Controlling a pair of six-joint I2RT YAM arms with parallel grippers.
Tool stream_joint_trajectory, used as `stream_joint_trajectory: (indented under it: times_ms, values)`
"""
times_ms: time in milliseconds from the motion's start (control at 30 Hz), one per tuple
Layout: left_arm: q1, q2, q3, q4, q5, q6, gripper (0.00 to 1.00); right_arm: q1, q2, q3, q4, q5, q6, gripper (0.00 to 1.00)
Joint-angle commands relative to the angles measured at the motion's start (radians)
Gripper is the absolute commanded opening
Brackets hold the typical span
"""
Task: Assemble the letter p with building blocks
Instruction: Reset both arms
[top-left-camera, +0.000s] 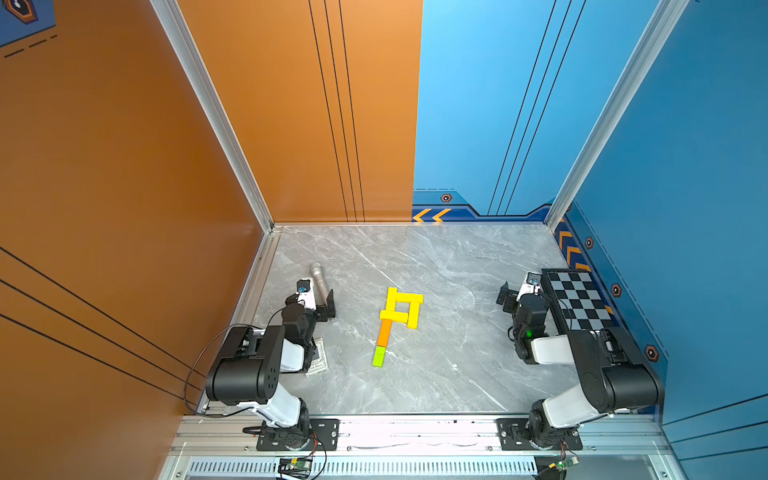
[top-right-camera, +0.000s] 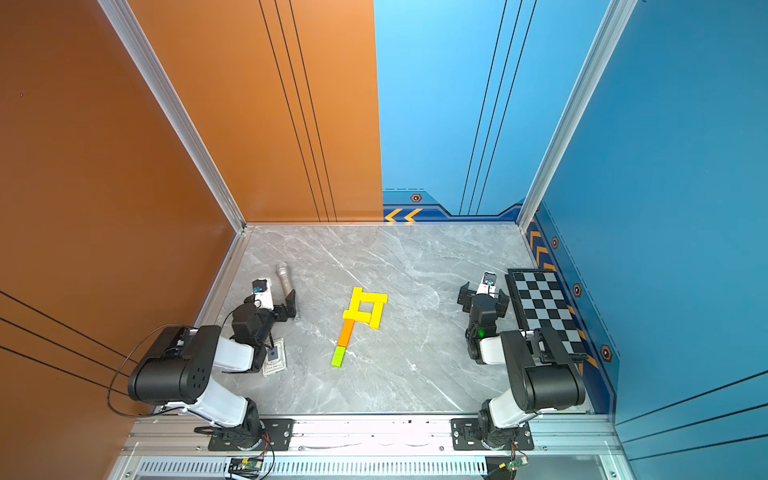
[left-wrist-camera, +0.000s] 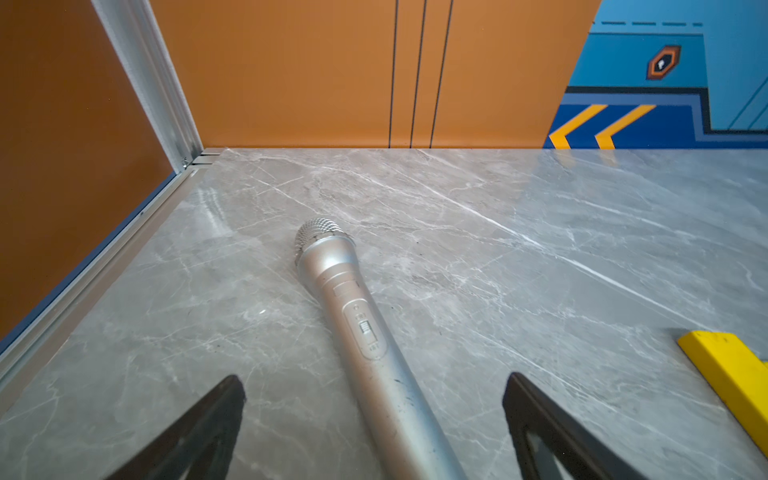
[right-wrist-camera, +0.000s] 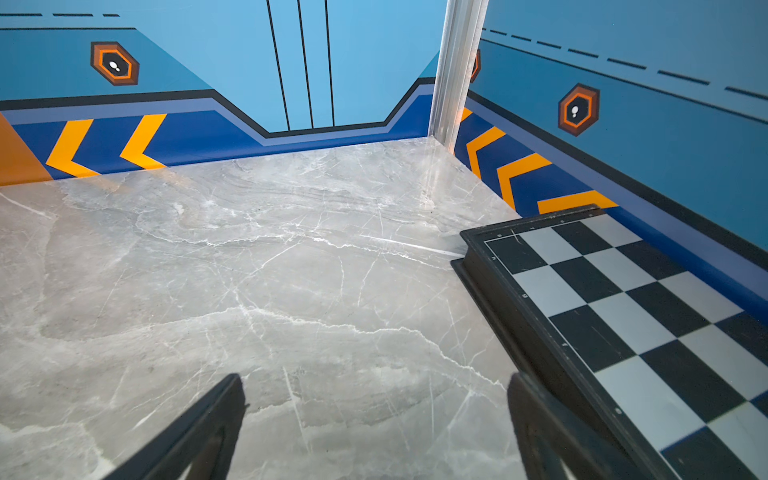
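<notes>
Both arms are folded low at the near corners of the bench, elbows raised and wrists reaching toward the back wall. The left pincer stands wide open close over the surface. In the left wrist view its two dark fingers straddle the handle of a silver microphone, with bare bench showing on either side of the handle, so nothing is gripped. The right pincer is also spread wide and empty over bare stone, just beside the edge of a black-and-white chequered board. The bench is grey marble with white veins. It is boxed in by an orange wall on the left and at half the back, by blue walls with yellow chevrons elsewhere, and by aluminium posts in the far corners. The letter p lies flat at mid-bench between the two arms, well apart from both pincers. It is made of building blocks: four yellow bars forming a square loop, an orange bar running from the loop toward the near edge, and a green bar butted to its end. The figure is tilted slightly. A small printed card lies partly under the left arm.
</notes>
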Motion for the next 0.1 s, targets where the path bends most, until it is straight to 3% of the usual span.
stream_joint_trajectory:
  times_ms: [0, 67]
  values:
    - [-0.050, -0.020, 0.062, -0.126, -0.100, 0.068, 0.99, -0.003, 0.011, 0.015, -0.023, 0.008, -0.008, 1.00]
    - [-0.059, -0.015, 0.072, -0.135, -0.164, 0.053, 0.99, -0.004, 0.012, 0.016, -0.024, 0.008, -0.006, 1.00]
